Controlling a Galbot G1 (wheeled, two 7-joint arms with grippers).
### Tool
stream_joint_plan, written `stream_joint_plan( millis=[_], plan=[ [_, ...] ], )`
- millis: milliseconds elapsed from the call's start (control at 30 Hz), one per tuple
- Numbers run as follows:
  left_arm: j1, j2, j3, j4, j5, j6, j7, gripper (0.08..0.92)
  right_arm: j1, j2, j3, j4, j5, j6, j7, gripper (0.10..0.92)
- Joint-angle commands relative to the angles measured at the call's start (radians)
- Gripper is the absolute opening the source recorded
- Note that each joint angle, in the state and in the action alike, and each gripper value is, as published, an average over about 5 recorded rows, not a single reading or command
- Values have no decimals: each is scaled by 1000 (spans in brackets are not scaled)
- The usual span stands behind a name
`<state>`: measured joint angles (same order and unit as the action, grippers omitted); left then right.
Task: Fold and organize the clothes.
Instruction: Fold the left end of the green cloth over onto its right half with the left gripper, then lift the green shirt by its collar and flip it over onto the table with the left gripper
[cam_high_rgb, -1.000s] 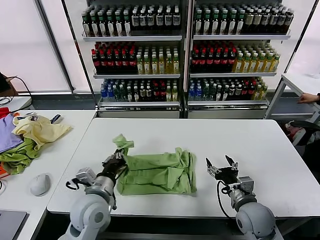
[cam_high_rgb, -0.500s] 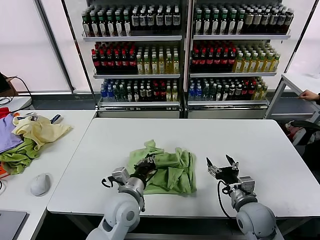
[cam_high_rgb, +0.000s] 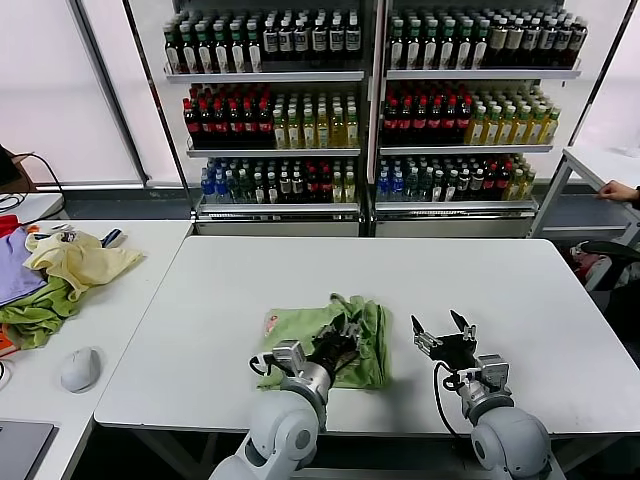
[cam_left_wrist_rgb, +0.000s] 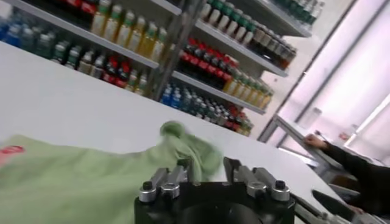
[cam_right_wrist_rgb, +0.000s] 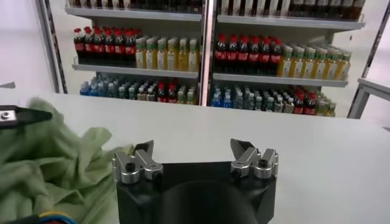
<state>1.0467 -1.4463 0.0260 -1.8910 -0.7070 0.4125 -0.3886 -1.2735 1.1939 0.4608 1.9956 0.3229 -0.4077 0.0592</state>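
While folded over, green shirt (cam_high_rgb: 330, 335) under left claw (cam_high_rgb: 345, 336), beside right claw (cam_high_rgb: 441, 330).

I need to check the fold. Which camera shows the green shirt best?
Head view: the whole green shirt lies on the white table, the left gripper on it. Left wrist view shows one bunched edge; right wrist view only a crumpled side.
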Motion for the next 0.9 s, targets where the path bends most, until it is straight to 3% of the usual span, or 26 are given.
stream_joint_plan(
  millis=[33, 200, 367, 567, 900],
  plan=[
    [48, 32, -21, -49, -16, -4, 49, 530, -3, -1, 2, 4, 0, 2, 0, 823],
    [113, 100, -159, -117, -12, -22, 52, 668, -5, 0, 3, 4, 0, 9, -2, 823],
    [154, 159, -288, -82, 77, -46, 29, 796, -5, 2, -2, 5, -1, 12, -2, 823],
    [176, 196, -318, -7, 212, -50, 1, 822, -4, 3, -7, 9, -4, 13, -2, 823],
    [141, 161, -243, 106, 321, -29, -13, 823, -1, 7, -13, 9, -11, 12, -2, 823]
  ],
)
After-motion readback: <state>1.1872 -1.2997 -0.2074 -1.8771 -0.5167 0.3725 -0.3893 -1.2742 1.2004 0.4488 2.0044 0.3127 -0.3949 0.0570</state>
